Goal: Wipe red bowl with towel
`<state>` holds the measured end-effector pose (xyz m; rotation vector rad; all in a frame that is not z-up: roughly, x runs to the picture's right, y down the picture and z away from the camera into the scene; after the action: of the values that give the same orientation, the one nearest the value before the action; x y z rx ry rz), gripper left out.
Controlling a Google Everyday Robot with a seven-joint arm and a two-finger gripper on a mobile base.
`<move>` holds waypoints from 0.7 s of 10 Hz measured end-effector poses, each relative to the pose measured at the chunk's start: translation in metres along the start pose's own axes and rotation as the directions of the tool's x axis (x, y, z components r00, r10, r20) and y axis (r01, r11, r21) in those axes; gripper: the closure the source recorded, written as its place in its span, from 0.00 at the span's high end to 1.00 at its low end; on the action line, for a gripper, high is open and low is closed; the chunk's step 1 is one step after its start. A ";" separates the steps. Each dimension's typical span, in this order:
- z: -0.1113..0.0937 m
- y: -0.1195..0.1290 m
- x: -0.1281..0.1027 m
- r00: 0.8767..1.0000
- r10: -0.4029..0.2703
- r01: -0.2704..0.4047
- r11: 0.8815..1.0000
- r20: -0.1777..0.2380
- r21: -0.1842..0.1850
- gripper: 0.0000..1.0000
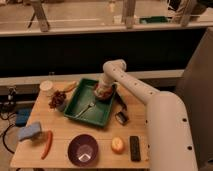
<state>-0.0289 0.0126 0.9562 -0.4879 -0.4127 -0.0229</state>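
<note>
Currently in view: a wooden table is seen from above, and a white robot arm is extended over it from the right.
Front left corner: a blue sponge-like pad is laid here; a red elongated item is laid just beside it, on its right.
Rear left: a white cup is stood near the back edge; a dark red cluster is placed just in front of it, close to the tray's left side.
Table centre: a green tray is set here, turned slightly askew; a pale utensil is laid on its floor.
Front centre: a purple bowl with a pale middle is placed in front of the tray, near the table's front edge.
Tray, rear right corner: the red bowl is located here, upright, inside the tray and largely covered from above.
Above the bowl: the gripper is pointed downward into the red bowl; whether it is spread or pressed together cannot be told.
Gripper's lower end: the towel is seen only as a small pale patch over the bowl's inside; contact with the bowl cannot be confirmed.
Right of tray: a small dark object is laid just off the tray's front right corner.
Front right: an orange round item and a black rectangular block are laid side by side.
</note>
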 end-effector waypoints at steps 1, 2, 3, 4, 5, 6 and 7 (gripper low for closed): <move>-0.001 0.005 0.002 1.000 -0.004 0.004 1.000 0.010 -0.006 0.00; -0.004 0.009 0.007 1.000 -0.004 0.004 1.000 0.012 -0.008 0.00; -0.009 0.012 0.016 1.000 -0.006 0.006 1.000 -0.001 -0.005 0.00; -0.015 0.013 0.026 1.000 -0.004 0.004 1.000 -0.017 0.000 0.00; -0.019 0.013 0.035 0.999 -0.003 0.003 1.000 -0.033 0.005 0.00; -0.025 0.013 0.048 0.997 0.002 -0.001 1.000 -0.072 0.013 0.00; -0.027 0.012 0.052 0.995 0.005 -0.003 1.000 -0.098 0.018 0.00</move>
<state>0.0302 0.0147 0.9492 -0.4684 -0.3159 -0.0394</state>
